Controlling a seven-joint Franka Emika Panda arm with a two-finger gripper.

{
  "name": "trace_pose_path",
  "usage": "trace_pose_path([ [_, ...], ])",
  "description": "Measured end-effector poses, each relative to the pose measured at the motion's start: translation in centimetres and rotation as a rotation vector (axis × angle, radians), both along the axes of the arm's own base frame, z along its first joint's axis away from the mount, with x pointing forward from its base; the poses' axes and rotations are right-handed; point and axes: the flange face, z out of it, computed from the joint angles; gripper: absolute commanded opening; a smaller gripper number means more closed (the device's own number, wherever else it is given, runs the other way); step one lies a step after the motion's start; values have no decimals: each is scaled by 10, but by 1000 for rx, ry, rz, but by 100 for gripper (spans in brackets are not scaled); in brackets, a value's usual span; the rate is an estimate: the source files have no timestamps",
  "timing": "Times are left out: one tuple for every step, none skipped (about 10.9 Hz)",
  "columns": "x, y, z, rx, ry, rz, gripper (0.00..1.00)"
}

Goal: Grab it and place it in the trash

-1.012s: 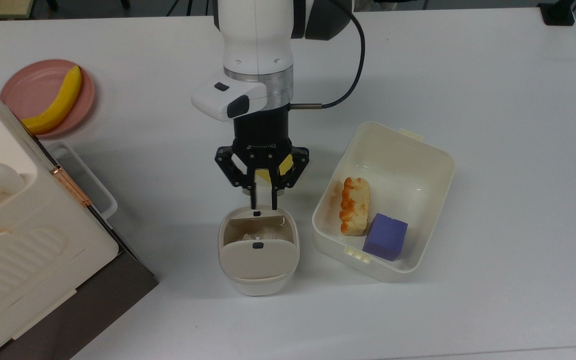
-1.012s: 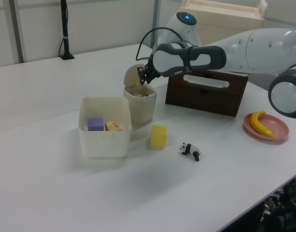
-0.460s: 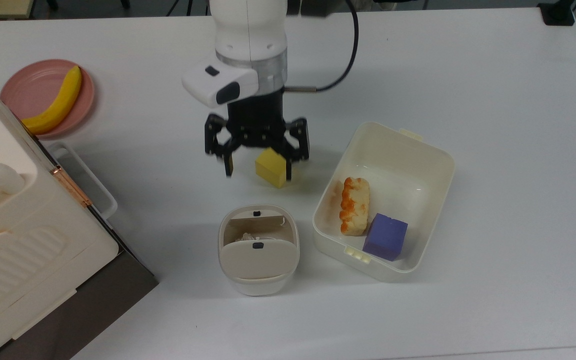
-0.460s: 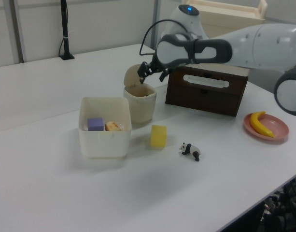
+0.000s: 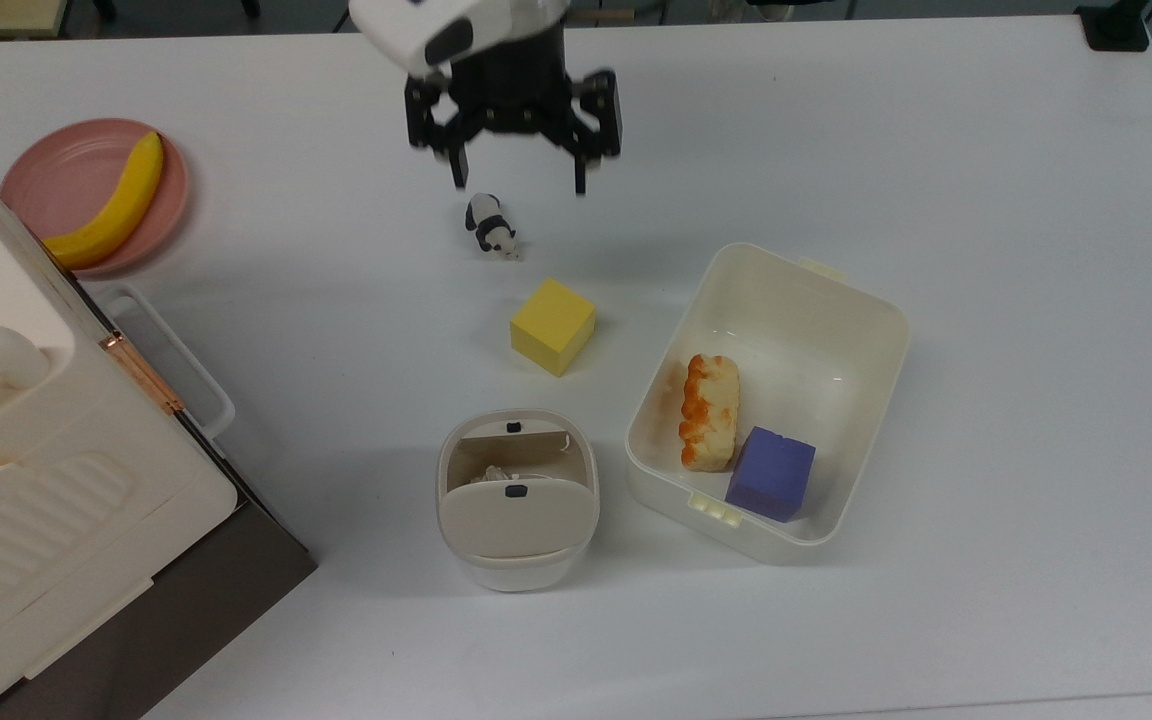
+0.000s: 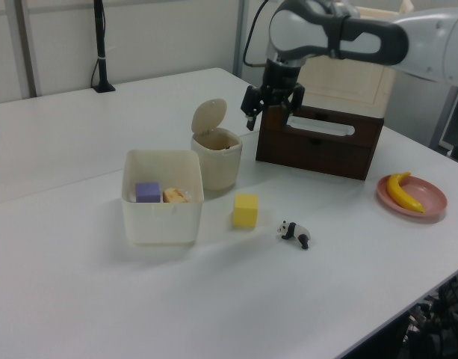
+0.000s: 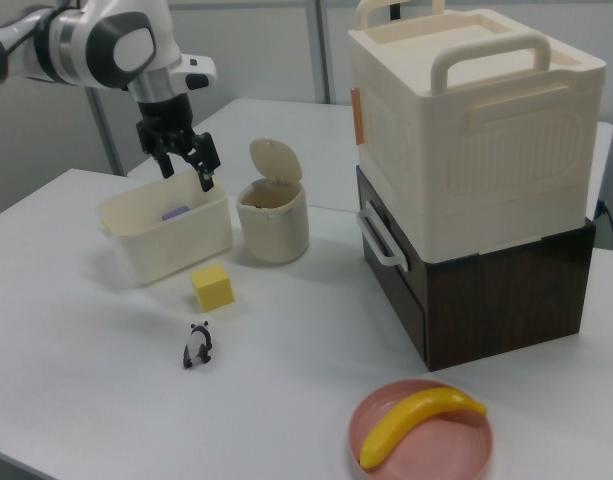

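Gripper, fingers spread and empty, hangs high above the panda figurine, the paper wad sits in the trash, so I'd lift straight clear.

a white table fills the room's foreground, pale wall panels behind it.

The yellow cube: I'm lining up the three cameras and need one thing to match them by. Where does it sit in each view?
Top view: the yellow cube is near the centre, above the trash bin.
Left view: the cube is at mid-frame, right of the bin.
Right view: the cube is left of centre, below the bin.
Shared landmark: the panda figurine nearby.
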Motion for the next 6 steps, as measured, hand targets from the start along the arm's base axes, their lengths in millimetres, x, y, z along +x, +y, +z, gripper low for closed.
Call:
trace_pose_path([
  [-11, -2, 6, -4, 30, 3, 100],
  [-17, -3, 7, -8, 47, 5, 100],
  [-21, -4, 5, -14, 58, 11, 100],
  [-23, -3, 1, -30, 65, 18, 100],
  [-24, -4, -4, -60, 74, 26, 100],
  [-24, -4, -7, -81, 80, 31, 100],
])
